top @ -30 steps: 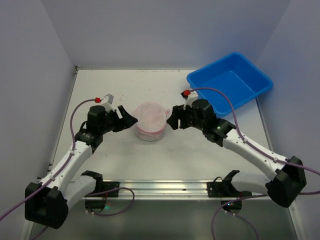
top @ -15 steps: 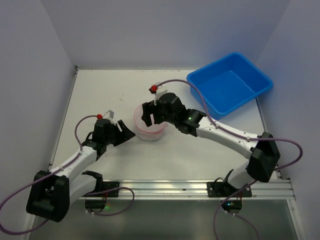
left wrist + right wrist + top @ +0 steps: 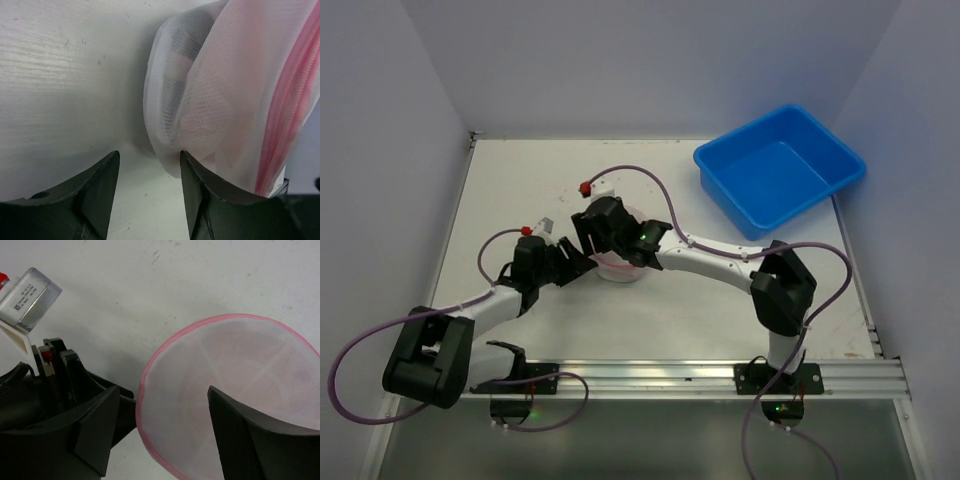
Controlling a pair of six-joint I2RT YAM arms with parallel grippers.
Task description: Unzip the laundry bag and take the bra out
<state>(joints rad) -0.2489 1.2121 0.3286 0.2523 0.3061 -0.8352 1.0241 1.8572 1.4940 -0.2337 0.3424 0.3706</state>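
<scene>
The laundry bag [image 3: 623, 268], a small round white mesh pouch with pink zipper trim, stands mid-table, mostly covered by my right arm. From above, my right gripper [image 3: 595, 243] hangs open over its left rim. The right wrist view shows its jaws [image 3: 164, 390] straddling the pink-edged lid [image 3: 235, 385]. My left gripper [image 3: 578, 266] is low on the table at the bag's left side, open. Its right fingertip [image 3: 192, 170] is against the bag's lower mesh edge [image 3: 170, 160], with bare table between the fingers. The pink zipper [image 3: 287, 115] runs down the side. The bra is hidden; only grey bands show through the mesh.
A blue tub [image 3: 780, 170] sits at the back right. Purple cables loop over both arms. A metal rail [image 3: 640, 375] runs along the near edge. Grey walls close in on the left, back and right.
My right arm has swung left from the bag's right side to over its top and left rim. The left gripper has slid in against the bag, its jaws narrower than before.
</scene>
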